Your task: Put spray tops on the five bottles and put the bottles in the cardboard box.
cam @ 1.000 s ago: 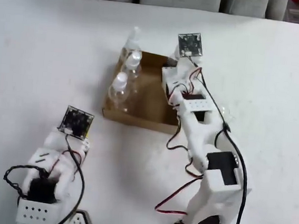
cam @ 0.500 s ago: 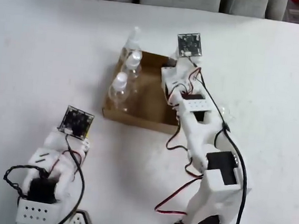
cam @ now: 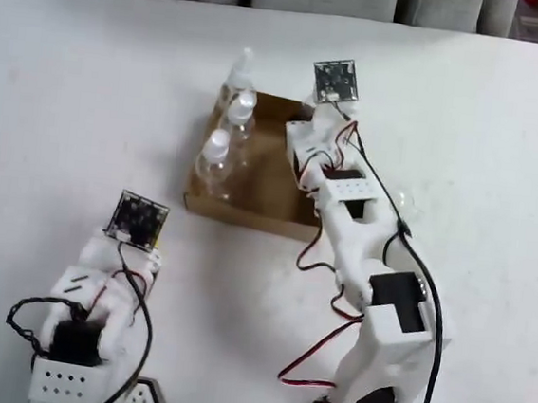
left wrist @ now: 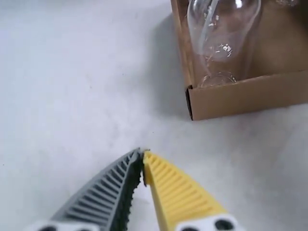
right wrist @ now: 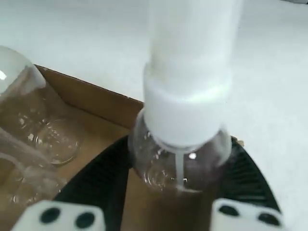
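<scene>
The cardboard box (cam: 260, 196) lies mid-table. Three clear bottles with white spray tops (cam: 216, 154) stand in a row along its left wall. My right gripper (right wrist: 180, 168) is shut on another clear bottle (right wrist: 159, 166) that carries a white spray top (right wrist: 190, 72). It holds this bottle upright over the box's far right corner, where the arm (cam: 304, 138) covers the bottle in the high view. My left gripper (left wrist: 143, 155) is shut and empty, low over the bare table just short of the box's near left corner (left wrist: 226, 98). A standing bottle (left wrist: 221, 33) is just inside that corner.
The white table (cam: 89, 89) stretches wide on all sides of the box. A faint clear object (cam: 401, 201) lies on the table right of the right arm. The left arm (cam: 87, 308) sits folded at the near left edge.
The right arm has shifted slightly left with the bottle in its grip. The left arm has kept still.
</scene>
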`<action>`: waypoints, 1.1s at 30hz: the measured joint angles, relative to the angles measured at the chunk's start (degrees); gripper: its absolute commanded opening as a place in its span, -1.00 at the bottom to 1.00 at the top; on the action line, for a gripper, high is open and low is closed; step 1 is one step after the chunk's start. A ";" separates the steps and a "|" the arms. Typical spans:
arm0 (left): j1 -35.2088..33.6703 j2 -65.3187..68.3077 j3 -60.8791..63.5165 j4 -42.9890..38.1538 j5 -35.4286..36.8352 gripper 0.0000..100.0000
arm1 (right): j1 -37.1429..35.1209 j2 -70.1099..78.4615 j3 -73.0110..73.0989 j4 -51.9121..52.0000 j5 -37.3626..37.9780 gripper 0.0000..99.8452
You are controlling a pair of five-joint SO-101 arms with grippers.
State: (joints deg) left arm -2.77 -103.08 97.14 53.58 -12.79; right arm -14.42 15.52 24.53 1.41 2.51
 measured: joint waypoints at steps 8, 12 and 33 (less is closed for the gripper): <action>0.00 0.00 0.00 0.00 0.00 -0.96 | -0.26 0.00 -0.09 2.73 0.00 -0.32; 0.00 0.00 0.00 0.00 0.00 -0.96 | -0.35 0.00 -0.09 3.16 0.09 -0.29; 0.00 0.00 0.00 0.00 0.00 -0.96 | 0.18 -2.02 -0.09 3.16 -3.43 -0.29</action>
State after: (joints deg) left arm -2.77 -103.08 97.14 53.58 -12.79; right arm -14.24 13.49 24.44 4.57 -0.92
